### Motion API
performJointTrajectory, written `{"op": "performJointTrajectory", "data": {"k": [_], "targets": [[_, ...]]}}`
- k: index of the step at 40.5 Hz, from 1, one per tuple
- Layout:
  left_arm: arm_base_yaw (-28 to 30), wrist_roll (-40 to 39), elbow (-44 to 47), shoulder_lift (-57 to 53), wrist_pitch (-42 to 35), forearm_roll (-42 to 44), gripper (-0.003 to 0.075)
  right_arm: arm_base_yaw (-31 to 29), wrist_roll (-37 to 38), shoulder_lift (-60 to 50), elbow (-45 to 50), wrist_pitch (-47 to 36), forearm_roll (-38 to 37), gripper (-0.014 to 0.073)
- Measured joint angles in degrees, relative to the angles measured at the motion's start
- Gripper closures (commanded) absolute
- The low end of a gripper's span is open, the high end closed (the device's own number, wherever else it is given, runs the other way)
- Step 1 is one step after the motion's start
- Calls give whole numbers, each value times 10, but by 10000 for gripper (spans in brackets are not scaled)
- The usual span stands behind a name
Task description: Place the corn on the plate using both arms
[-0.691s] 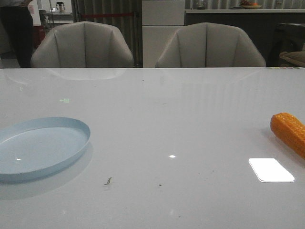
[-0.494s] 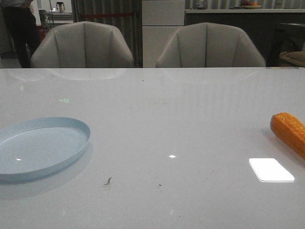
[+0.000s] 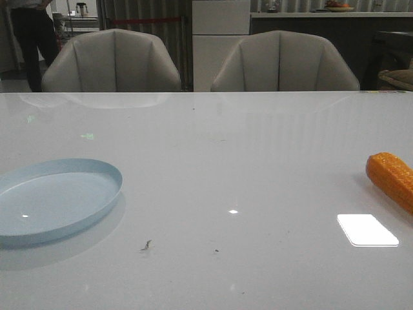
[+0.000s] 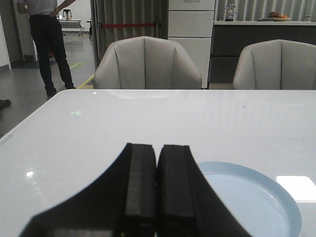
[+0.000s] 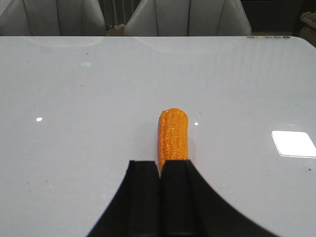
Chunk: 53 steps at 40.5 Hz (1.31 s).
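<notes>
The orange-yellow corn (image 3: 392, 179) lies on the white table at the far right edge of the front view, partly cut off. In the right wrist view the corn (image 5: 173, 133) lies just beyond my right gripper (image 5: 160, 164), which is shut and empty; its near end is hidden behind the fingers. The pale blue plate (image 3: 97, 169) sits empty at the left of the table. In the left wrist view the plate (image 4: 266, 197) lies just to one side of my left gripper (image 4: 158, 148), which is shut and empty. Neither gripper shows in the front view.
Two grey chairs (image 3: 113, 61) (image 3: 284, 61) stand behind the table's far edge. A person (image 3: 32, 32) stands at the back left. Small dark specks (image 3: 146, 245) lie on the table near the front. A bright light reflection (image 3: 366, 229) shows near the corn.
The person at the back left has shifted a little to the right. The corn and plate have not moved.
</notes>
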Motion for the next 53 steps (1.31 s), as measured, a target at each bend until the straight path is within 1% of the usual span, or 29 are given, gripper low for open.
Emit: {"op": "performJointTrajectory", "data": {"k": [5, 16, 28, 31, 37, 42, 45, 48, 53], "targets": [[0, 0, 0, 0, -5, 0, 626, 0, 0, 0, 0, 0, 0, 526], [0, 0, 0, 0, -57, 0, 626, 0, 0, 0, 0, -7, 0, 526], [0, 0, 0, 0, -63, 0, 626, 0, 0, 0, 0, -62, 8, 526], [0, 0, 0, 0, -64, 0, 626, 0, 0, 0, -7, -61, 11, 526], [0, 0, -15, 0, -63, 7, 626, 0, 0, 0, -75, -18, 12, 526], [0, 0, -63, 0, -51, 18, 626, 0, 0, 0, -155, 18, 12, 526], [0, 0, -98, 0, -31, 29, 626, 0, 0, 1, -204, 36, 12, 526], [0, 0, -138, 1, -10, 44, 626, 0, 0, 22, -258, 48, 12, 526], [0, 0, -194, 35, 0, 49, 626, 0, 0, 80, -326, 57, 12, 526]]}}
